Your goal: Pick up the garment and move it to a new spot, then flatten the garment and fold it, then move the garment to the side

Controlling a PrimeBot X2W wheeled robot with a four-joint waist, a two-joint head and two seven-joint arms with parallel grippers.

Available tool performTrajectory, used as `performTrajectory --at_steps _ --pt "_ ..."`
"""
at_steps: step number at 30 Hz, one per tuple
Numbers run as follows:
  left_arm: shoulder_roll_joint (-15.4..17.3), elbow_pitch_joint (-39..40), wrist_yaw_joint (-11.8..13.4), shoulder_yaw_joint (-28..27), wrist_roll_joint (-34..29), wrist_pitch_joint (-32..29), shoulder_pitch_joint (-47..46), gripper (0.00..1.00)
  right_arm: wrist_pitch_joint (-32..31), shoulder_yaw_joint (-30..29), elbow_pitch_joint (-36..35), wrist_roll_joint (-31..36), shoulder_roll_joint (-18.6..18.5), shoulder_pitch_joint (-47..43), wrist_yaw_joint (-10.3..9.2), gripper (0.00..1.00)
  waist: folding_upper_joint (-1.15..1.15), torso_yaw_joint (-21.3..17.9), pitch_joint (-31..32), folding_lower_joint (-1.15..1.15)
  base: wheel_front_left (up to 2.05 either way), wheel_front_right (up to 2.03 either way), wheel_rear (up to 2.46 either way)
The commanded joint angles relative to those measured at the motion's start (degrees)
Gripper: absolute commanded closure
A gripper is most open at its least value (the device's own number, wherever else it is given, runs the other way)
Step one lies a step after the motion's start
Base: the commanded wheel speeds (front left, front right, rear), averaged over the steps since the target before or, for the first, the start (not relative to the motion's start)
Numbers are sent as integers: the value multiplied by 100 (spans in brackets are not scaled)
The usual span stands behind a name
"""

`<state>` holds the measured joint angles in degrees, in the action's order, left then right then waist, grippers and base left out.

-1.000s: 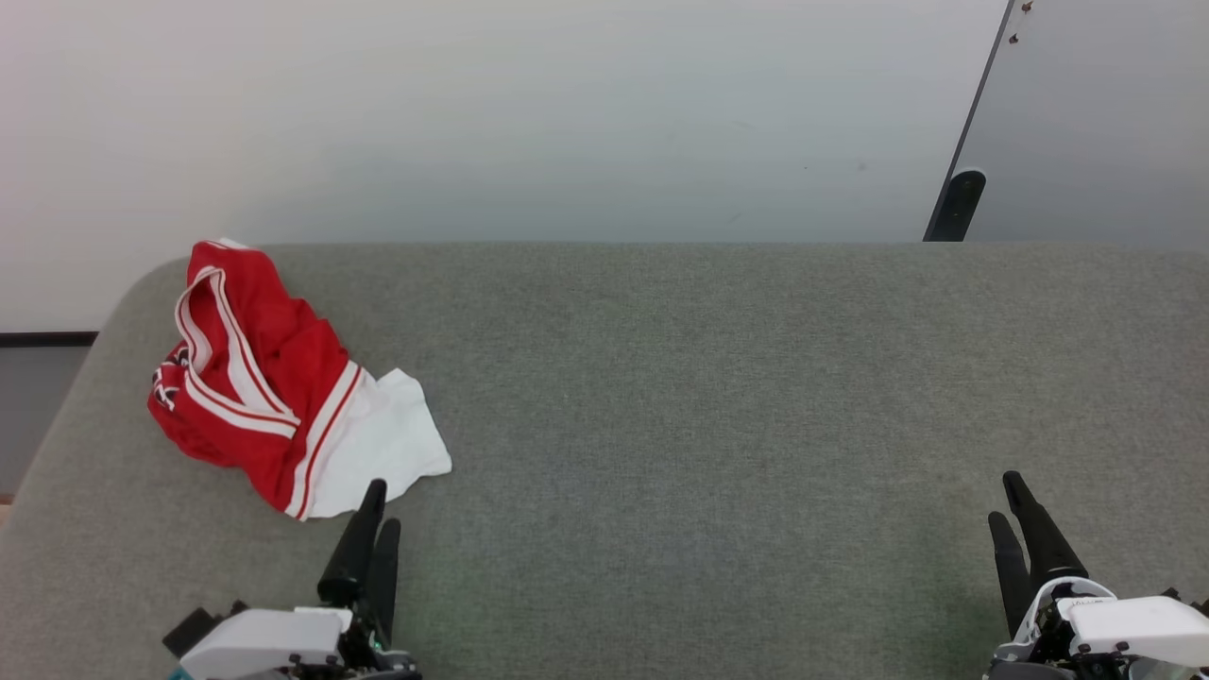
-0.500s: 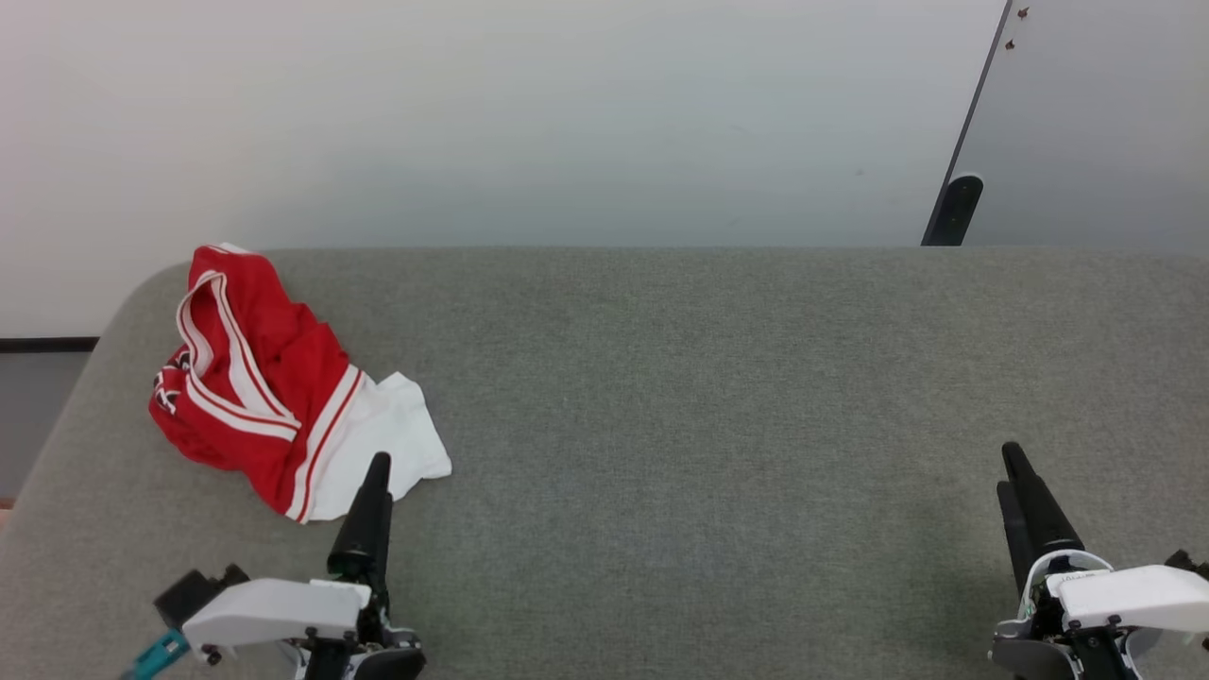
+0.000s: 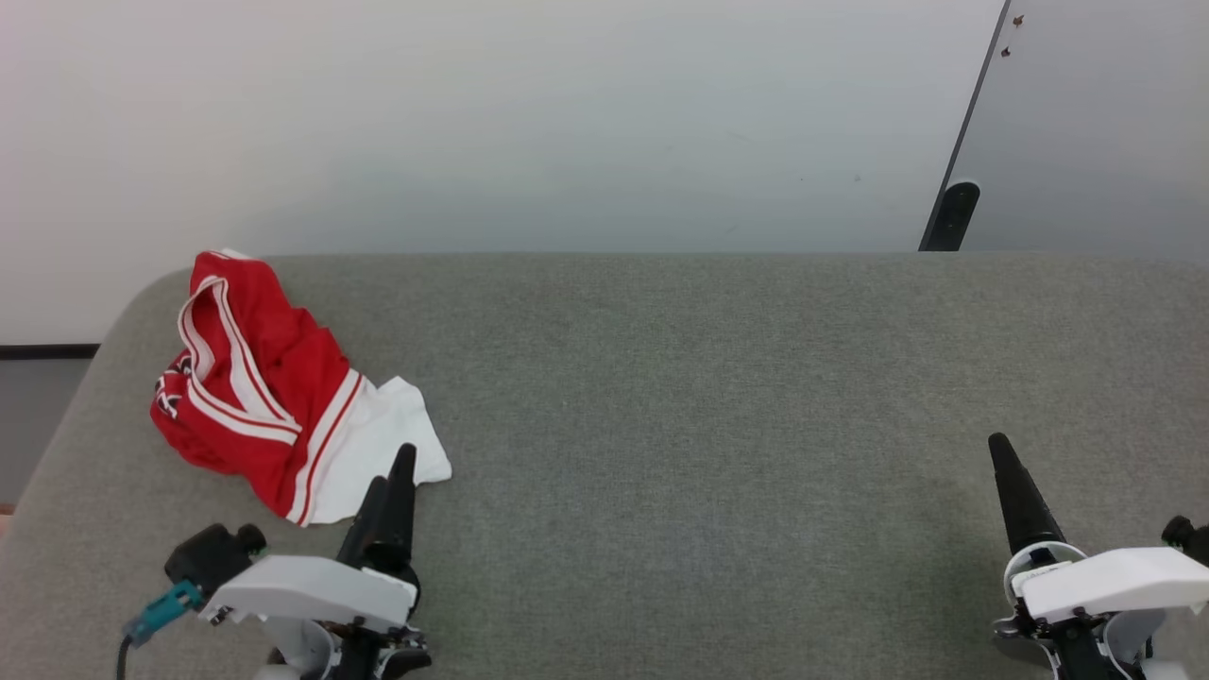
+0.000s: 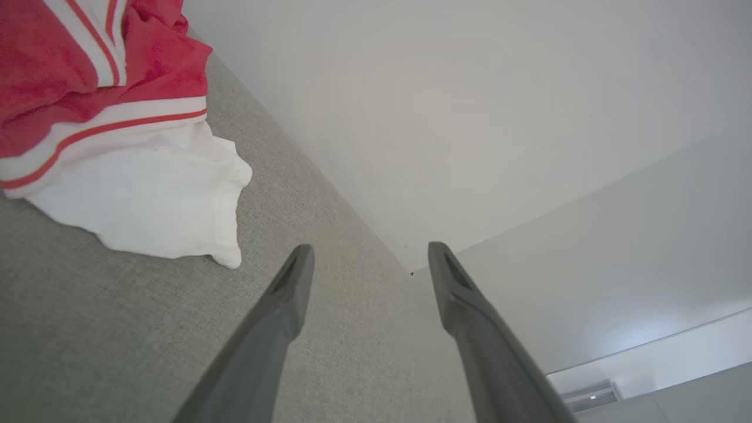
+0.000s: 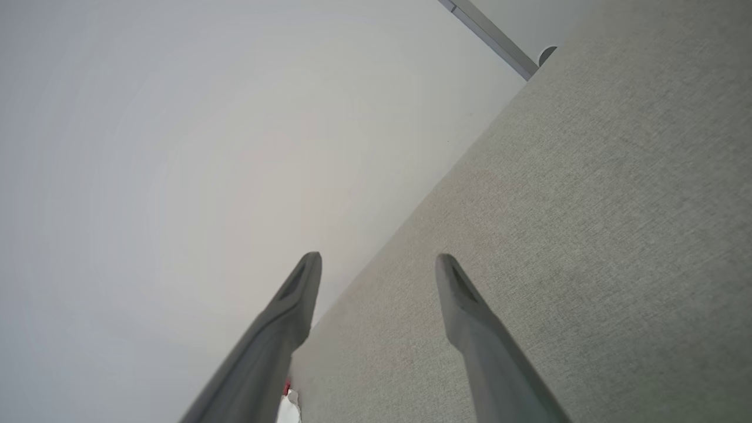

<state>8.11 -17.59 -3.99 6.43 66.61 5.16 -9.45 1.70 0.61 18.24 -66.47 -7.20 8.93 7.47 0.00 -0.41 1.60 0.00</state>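
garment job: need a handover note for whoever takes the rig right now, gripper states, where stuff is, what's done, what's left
left gripper: open, empty, close to the garment by its white sleeve, no grip on it.
right gripper: open, empty, over the bare right side of the grey padded surface.
garment: crumpled heap at the surface's far left corner.
done: nothing yet.
left: pick it up and move it, flatten, fold, move aside.
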Motion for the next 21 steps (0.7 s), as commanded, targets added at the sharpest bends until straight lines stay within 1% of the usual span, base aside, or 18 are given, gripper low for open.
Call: performTrajectory --at_steps 1,4,6,9,14,21 --pt "70 48 51 67 -287 56 -145 0 71 54 -26 288 -70 204 4 0 0 -2 7 0 0 0 0" --pt "119 95 124 105 -769 109 -166 0 164 99 23 770 -115 233 4 0 0 -5 18 0 0 0 0" --pt "176 151 224 150 -1226 144 -174 0 222 118 53 1137 -148 256 4 0 0 -6 25 0 0 0 0" --pt "157 194 284 165 -1648 195 -147 0 283 137 82 1631 -158 289 4 0 0 -9 38 0 0 0 0" --pt "149 216 277 169 -2207 270 -132 0 311 135 97 2266 -114 324 4 0 0 -18 54 0 0 0 0" --pt "122 284 247 101 -2898 378 -148 0 297 119 34 2811 -59 346 4 0 0 -28 78 0 0 0 0"
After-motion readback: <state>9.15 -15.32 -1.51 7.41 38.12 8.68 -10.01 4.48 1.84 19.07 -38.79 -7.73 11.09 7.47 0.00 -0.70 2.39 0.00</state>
